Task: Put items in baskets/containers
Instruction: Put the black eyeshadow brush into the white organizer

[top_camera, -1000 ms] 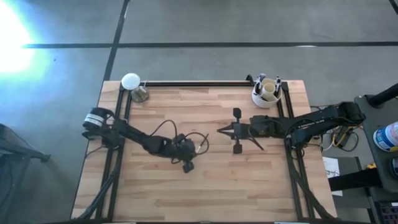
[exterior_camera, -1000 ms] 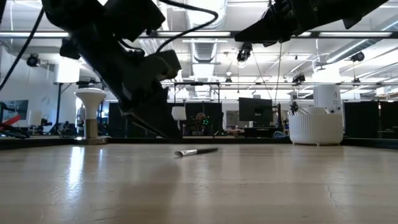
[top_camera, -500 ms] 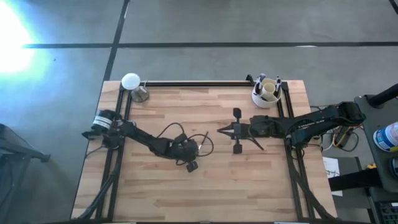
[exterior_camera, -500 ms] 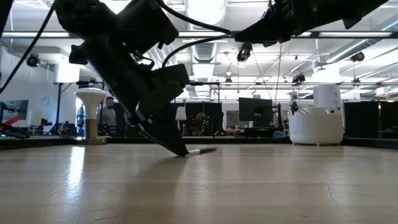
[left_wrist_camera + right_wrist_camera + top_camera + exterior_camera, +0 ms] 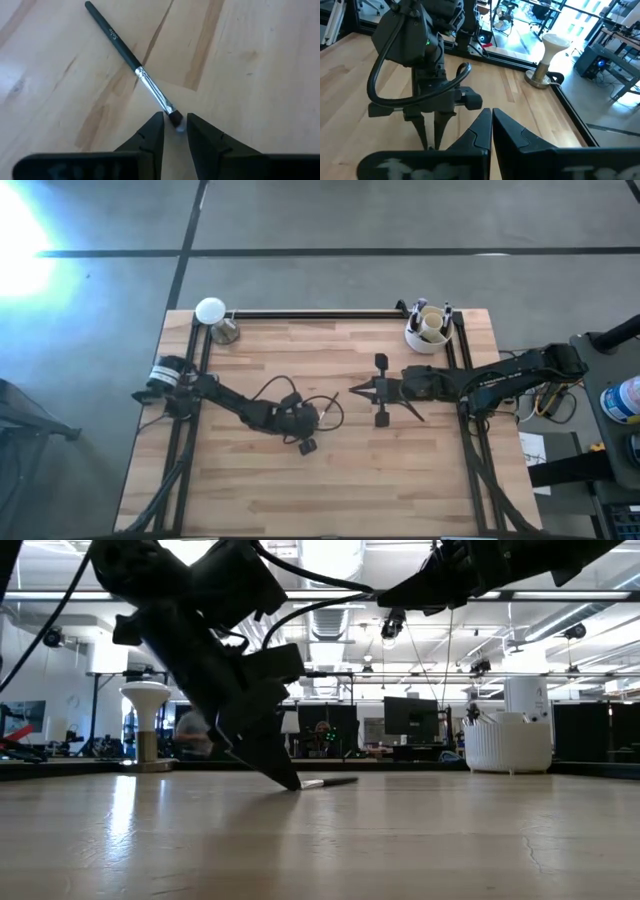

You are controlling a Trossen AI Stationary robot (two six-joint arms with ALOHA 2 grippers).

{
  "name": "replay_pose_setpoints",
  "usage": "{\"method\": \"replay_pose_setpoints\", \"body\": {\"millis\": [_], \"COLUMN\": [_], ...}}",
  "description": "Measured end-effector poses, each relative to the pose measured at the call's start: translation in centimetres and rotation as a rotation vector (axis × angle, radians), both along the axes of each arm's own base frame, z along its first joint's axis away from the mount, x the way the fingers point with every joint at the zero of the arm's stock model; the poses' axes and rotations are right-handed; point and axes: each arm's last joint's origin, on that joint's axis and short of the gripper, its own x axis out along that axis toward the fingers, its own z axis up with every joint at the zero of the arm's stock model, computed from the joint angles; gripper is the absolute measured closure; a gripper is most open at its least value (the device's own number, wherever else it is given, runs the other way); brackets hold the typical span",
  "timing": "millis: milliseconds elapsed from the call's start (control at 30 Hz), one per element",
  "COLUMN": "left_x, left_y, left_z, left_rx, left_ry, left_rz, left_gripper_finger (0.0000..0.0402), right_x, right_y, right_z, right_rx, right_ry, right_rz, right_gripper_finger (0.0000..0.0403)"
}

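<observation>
One slim makeup brush [image 5: 134, 68] with a dark handle, silver ferrule and small dark bristle tip is seen lying flat on the pale wooden table [image 5: 330, 480], its tip framed by the parted fingers of the left gripper [image 5: 175, 131], not clamped. One round cream-white divided cup [image 5: 430, 327], with several brushes standing in it, is noted at the far right corner. The right gripper [image 5: 491, 120] is held above mid-table, fingers pressed together and empty.

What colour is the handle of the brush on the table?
Dark green handle, seen best in the left wrist view.
</observation>
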Motion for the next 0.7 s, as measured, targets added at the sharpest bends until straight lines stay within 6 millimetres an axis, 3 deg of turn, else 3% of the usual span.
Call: {"method": "replay_pose_setpoints", "body": {"millis": [267, 567, 700], "left_x": [-0.4, -1.0, -1.5], "left_y": [0.6, 0.5, 0.6], "left_z": [-0.5, -0.4, 1.0], "left_rx": [0.079, 0.263, 0.358], "left_ry": [0.017, 0.081, 0.085], "left_rz": [-0.011, -0.089, -0.099], "left_gripper_finger": [0.0393, 0.0401, 0.0401], "right_x": [0.0, -0.1, 0.5], "right_y": [0.0, 0.0, 0.2], "right_z": [-0.1, -0.7, -2.9], "right_rx": [0.005, 0.095, 0.103], "right_ry": [0.007, 0.049, 0.140], "right_rz": [-0.001, -0.031, -0.039], "right_gripper_finger": [0.0394, 0.0392, 0.0370]}}
